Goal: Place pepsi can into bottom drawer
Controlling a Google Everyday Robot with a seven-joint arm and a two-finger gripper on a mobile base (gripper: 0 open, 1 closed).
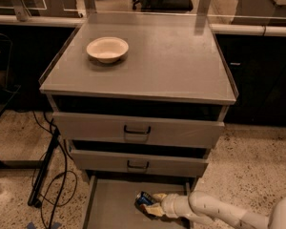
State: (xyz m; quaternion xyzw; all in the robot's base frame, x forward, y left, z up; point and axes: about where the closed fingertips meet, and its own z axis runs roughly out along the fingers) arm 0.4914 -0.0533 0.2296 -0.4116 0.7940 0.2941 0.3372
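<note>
Now, my gripper (pixel 151 205): low inside drawer (pixel 113 200), clenched on can (pixel 144 199).
Risk: released tilted, can rolls.

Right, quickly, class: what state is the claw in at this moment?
The claw: closed, holding the pepsi can, low over the open bottom drawer.

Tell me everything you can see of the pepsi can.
The pepsi can is small and blue, metal by its look, with a paler end showing. It is tilted, low inside the open bottom drawer, toward its right side, right at the tip of the gripper, which reaches in from the right.
</note>
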